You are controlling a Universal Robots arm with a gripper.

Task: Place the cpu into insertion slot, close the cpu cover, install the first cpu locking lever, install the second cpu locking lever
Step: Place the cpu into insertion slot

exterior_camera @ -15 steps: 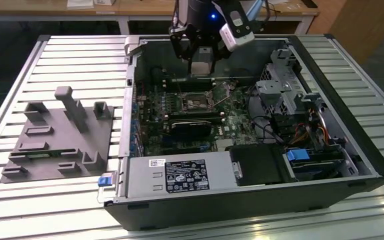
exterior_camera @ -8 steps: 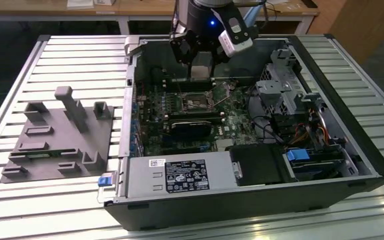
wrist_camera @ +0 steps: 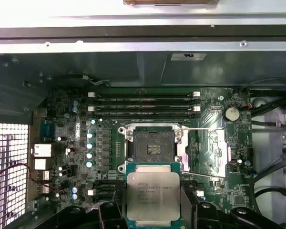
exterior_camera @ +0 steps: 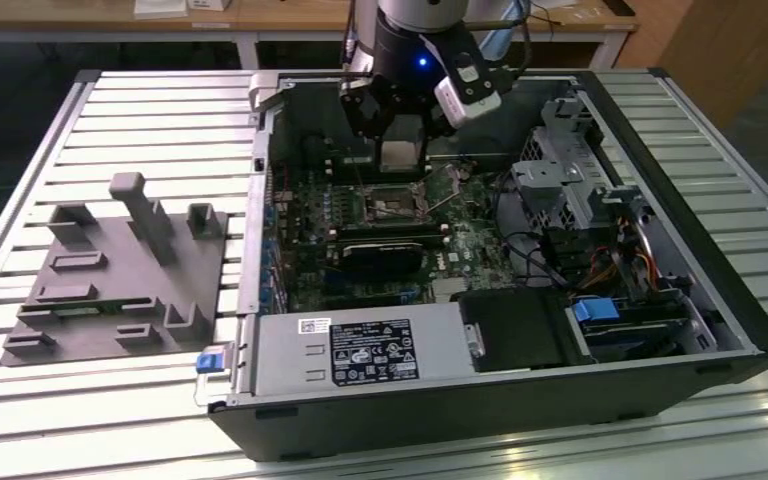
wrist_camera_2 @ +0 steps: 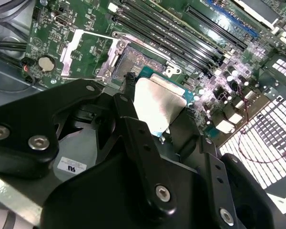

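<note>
Offset matters most here: my gripper (wrist_camera: 153, 213) is clamped on the cpu (wrist_camera: 153, 195) by two opposite edges, silvery top up, and in the first wrist view the open insertion slot (wrist_camera: 154, 148) lies just past the chip's leading edge, toward the long memory slots (wrist_camera: 144, 101), its sides squared with the chip's. The cpu cover (wrist_camera: 218, 149) stands folded away beside the socket, so nothing I see overlies its dark centre. I cannot judge how high the chip hangs over the board (wrist_camera: 214, 191), and its underside and the socket's contacts are hidden or too fine to read.
</note>
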